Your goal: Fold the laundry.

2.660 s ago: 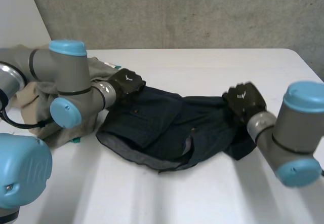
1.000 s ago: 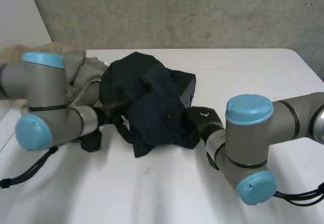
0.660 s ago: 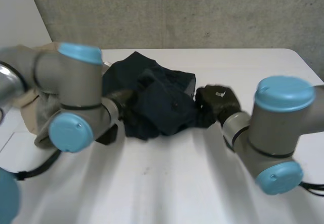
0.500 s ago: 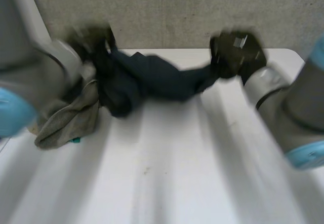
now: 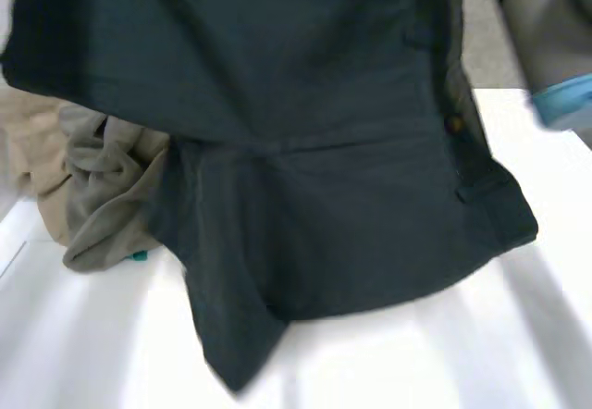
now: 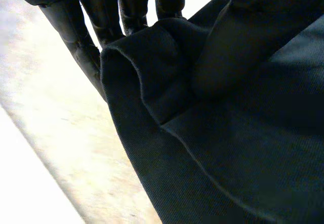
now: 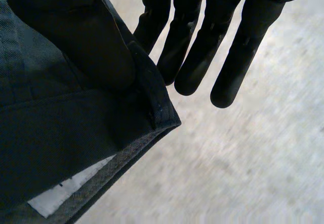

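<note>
The dark garment [image 5: 314, 205] hangs lifted above the tabletop [image 5: 444, 353], spread across most of the head view. Its lowest point dips toward the lower left of the frame, close to or brushing the white surface. Part of the right arm [image 5: 546, 30] shows in the upper right of the frame.

In the left wrist view, the left hand [image 6: 243, 36] has its thumb pressed onto a rolled edge of the cloth, with its fingers [image 6: 129, 3] behind it, so the edge is pinched between them. In the right wrist view, the right hand [image 7: 71, 36] clamps a hemmed corner under its thumb. Most of its fingers [image 7: 190, 57] stand straight and clear beyond the cloth.

Both holds look shallow and close to the edge. The likely failure is a slip, particularly at the right corner, where only a narrow strip of hem lies under the thumb. A quick swing or a tug between the hands could pull it free and drop that side in a heap.

The beige and grey laundry pile [image 5: 92, 196] lies at the left of the frame, just beside the hanging cloth. A lowering sweep that drifts that way could catch the pile or lay the garment across it. The uneven hang also suggests the cloth may land creased rather than flat.
</note>
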`<move>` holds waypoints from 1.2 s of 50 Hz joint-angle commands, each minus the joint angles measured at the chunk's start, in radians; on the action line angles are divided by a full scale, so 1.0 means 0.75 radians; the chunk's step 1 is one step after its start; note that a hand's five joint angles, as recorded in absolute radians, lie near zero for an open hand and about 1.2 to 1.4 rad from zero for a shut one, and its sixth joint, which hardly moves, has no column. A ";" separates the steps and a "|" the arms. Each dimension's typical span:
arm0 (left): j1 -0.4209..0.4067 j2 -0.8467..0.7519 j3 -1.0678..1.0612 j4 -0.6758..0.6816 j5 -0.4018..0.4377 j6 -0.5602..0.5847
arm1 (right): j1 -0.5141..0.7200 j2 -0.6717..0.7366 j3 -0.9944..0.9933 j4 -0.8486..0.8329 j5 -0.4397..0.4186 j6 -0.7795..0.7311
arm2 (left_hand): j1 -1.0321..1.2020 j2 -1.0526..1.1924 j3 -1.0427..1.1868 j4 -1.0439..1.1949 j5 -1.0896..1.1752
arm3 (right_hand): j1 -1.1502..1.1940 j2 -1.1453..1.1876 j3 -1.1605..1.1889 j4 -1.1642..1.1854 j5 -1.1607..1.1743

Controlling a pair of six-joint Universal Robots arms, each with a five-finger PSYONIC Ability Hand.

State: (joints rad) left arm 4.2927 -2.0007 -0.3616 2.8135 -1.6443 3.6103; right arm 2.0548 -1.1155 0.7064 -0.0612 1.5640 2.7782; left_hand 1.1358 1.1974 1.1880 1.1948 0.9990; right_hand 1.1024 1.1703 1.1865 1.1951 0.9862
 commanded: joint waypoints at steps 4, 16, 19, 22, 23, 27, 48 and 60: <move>0.032 -0.490 -0.027 0.198 0.043 0.009 | 0.015 0.372 0.138 -0.188 0.121 -0.004 | 0.347 0.265 0.278 0.269 0.297 | 0.392 0.301 0.280 0.268 0.314; -0.015 -0.554 0.000 0.198 0.041 -0.109 | 0.040 0.598 0.013 -0.287 0.238 -0.248 | -1.282 -1.364 -1.351 -1.360 -1.332 | -1.237 -1.328 -1.349 -1.361 -1.315; -0.021 -0.440 -0.125 0.155 0.029 -0.136 | 0.028 0.467 0.129 -0.173 0.155 -0.227 | -1.282 -1.364 -1.351 -1.360 -1.332 | -1.237 -1.328 -1.349 -1.361 -1.315; -0.034 -0.268 -0.352 0.104 0.006 -0.167 | 0.005 0.334 0.258 -0.050 0.036 -0.229 | -1.282 -1.364 -1.351 -1.360 -1.332 | -1.237 -1.328 -1.349 -1.361 -1.315; -0.044 -0.182 -0.476 0.078 -0.004 -0.179 | -0.027 0.239 0.350 0.046 -0.092 -0.241 | -1.282 -1.364 -1.351 -1.360 -1.332 | -1.237 -1.328 -1.349 -1.361 -1.315; -0.093 0.025 -0.806 -0.014 -0.004 -0.204 | -0.138 0.064 0.583 0.308 -0.467 -0.374 | -1.258 -1.340 -1.327 -1.336 -1.308 | -1.070 -1.160 -1.182 -1.193 -1.147; -0.320 0.209 -1.770 0.083 0.051 -0.316 | -0.361 0.009 1.326 0.227 -0.729 -0.853 | -0.752 -0.834 -0.822 -0.831 -0.802 | -0.587 -0.678 -0.699 -0.711 -0.665; -0.342 0.025 -1.743 0.216 -0.033 -0.289 | -0.336 0.021 1.431 -0.166 -0.727 -0.722 | -0.881 -0.964 -0.951 -0.960 -0.932 | -0.533 -0.623 -0.645 -0.656 -0.610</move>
State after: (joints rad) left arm 4.0514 -1.9162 -1.6873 2.9468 -1.6447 3.3805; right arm 1.7924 -1.1027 1.7627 -0.0721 1.0167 2.1752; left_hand 0.4643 0.4608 0.4590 0.4505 0.2753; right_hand 0.5709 0.5624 0.5685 0.5679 0.4008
